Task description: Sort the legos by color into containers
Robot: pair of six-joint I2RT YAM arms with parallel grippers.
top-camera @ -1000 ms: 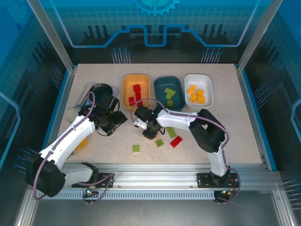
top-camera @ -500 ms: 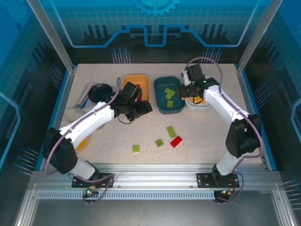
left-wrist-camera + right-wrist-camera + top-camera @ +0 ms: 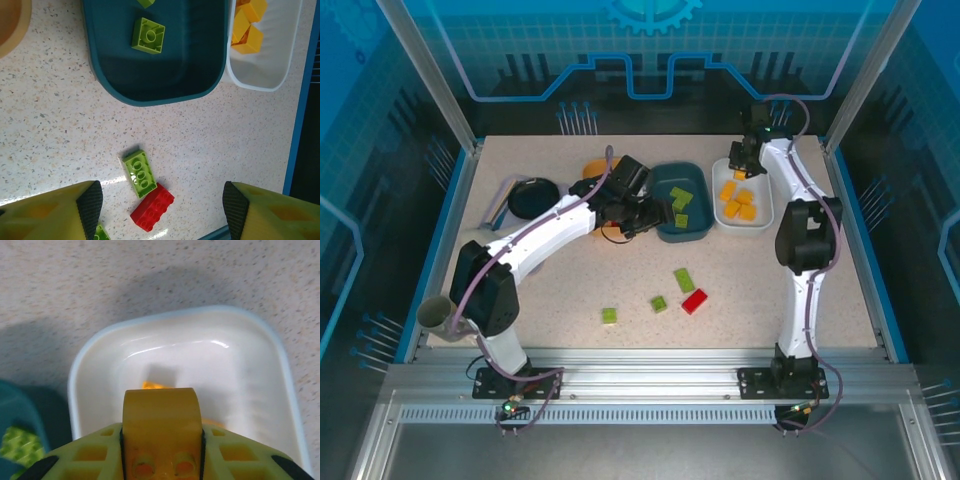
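Observation:
My right gripper (image 3: pixel 741 168) hangs over the far end of the white container (image 3: pixel 765 205), shut on a yellow-orange lego (image 3: pixel 160 410); in the right wrist view the white container's rim (image 3: pixel 100 345) lies below it. Several yellow legos (image 3: pixel 738 200) lie inside. My left gripper (image 3: pixel 642 215) is open and holds nothing, beside the teal container (image 3: pixel 698 228), which holds green legos (image 3: pixel 148 35). The orange container (image 3: pixel 592 165) is largely hidden behind the left arm. Loose on the table are a green oblong lego (image 3: pixel 140 173), a red lego (image 3: pixel 152 207) and two small green legos (image 3: pixel 659 303) (image 3: pixel 609 316).
A black round plate (image 3: pixel 533 195) sits at the far left. A tan cup-like object (image 3: pixel 440 312) stands at the near left edge by the left arm's base. Blue rails border the table's left and right sides.
The right arm has carried the yellow-orange lego from the table's middle to the far end of the white container. The left arm has swung right, from beside the black plate to the teal container.

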